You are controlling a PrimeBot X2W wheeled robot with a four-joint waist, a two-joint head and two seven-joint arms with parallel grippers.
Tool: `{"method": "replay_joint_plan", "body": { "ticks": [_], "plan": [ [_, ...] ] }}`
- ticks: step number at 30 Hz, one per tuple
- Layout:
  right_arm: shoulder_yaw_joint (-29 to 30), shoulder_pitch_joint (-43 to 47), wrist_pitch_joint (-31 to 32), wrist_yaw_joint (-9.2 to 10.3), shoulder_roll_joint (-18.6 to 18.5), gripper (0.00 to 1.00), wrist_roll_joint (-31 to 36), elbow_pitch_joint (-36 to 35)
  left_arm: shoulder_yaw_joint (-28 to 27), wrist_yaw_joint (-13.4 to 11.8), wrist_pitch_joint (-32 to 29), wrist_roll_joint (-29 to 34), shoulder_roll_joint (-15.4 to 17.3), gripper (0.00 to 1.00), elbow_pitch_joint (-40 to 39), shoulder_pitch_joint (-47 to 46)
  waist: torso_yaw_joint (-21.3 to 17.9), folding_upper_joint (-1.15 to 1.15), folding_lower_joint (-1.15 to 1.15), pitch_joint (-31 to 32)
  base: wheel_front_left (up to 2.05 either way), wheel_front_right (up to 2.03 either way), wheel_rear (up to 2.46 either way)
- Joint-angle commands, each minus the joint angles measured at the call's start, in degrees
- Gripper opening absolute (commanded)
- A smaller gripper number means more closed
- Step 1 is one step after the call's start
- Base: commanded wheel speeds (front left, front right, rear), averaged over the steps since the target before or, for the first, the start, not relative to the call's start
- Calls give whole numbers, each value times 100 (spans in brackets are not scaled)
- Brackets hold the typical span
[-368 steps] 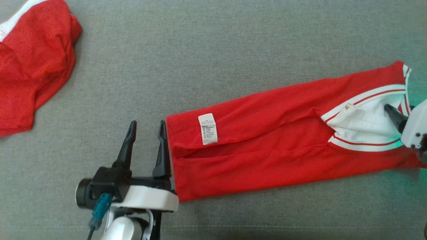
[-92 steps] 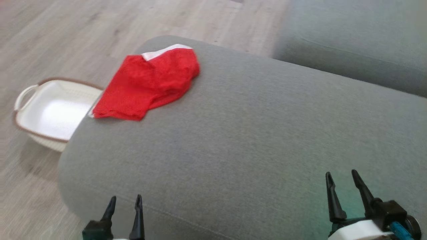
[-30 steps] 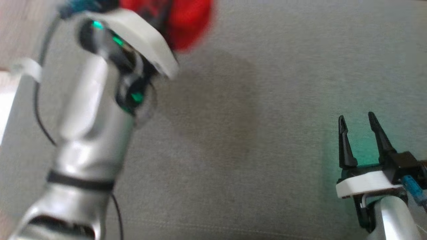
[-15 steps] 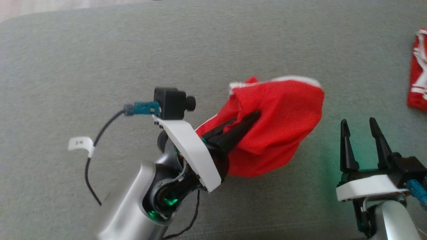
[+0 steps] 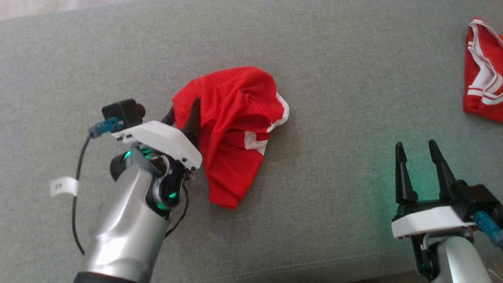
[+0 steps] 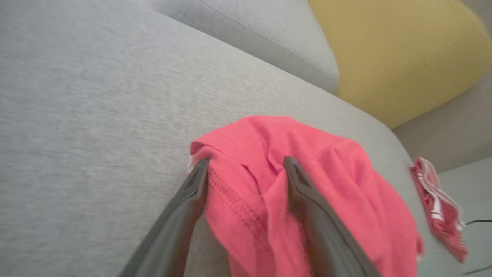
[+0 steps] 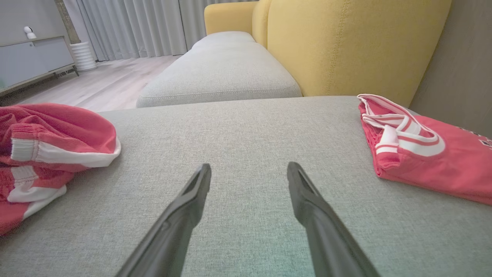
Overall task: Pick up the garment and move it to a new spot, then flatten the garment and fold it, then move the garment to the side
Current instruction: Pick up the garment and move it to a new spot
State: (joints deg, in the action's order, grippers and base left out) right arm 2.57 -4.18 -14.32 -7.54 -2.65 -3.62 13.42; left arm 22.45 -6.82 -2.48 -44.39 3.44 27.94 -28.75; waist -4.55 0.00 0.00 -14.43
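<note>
A grey seat [image 5: 334, 70] spreads under us, with a yellow backrest [image 7: 346, 42] behind it. Our left gripper [image 6: 246, 161] has its fingers spread wide, and a fold of the red garment [image 5: 235, 118] lies loose between them, unpinched. The garment sits bunched near the middle of the seat, its white trim showing. Our right gripper [image 5: 415, 144] stands well apart to the right, fingers parted, with nothing between them. A folded red shirt [image 5: 481, 67] lies at the seat's far right.
</note>
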Motion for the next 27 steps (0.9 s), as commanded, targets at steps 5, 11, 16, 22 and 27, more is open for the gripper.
{"method": "replay_joint_plan", "body": {
  "ticks": [5,11,16,22,27],
  "plan": [
    [-75,-35,-67,5,-23,100,68,-115,76,-129,1136,814,277,100,355,-227,138,0,0,198,0,0,0],
    [39,145,-67,5,-23,100,177,-121,120,-359,1716,1336,294,100,-66,321,331,0,0,537,0,0,0],
    [114,324,-68,5,-23,100,244,-179,18,-609,1744,1970,247,100,-1167,1244,521,0,0,797,0,0,0],
    [182,507,-68,5,-23,100,325,-251,-222,-692,1746,2830,262,100,-2116,2421,748,0,0,1008,0,0,0],
    [261,678,-68,5,-23,100,350,-284,-462,-615,1747,3278,315,100,-2248,3015,958,0,0,1183,0,0,0]
  ]
}}
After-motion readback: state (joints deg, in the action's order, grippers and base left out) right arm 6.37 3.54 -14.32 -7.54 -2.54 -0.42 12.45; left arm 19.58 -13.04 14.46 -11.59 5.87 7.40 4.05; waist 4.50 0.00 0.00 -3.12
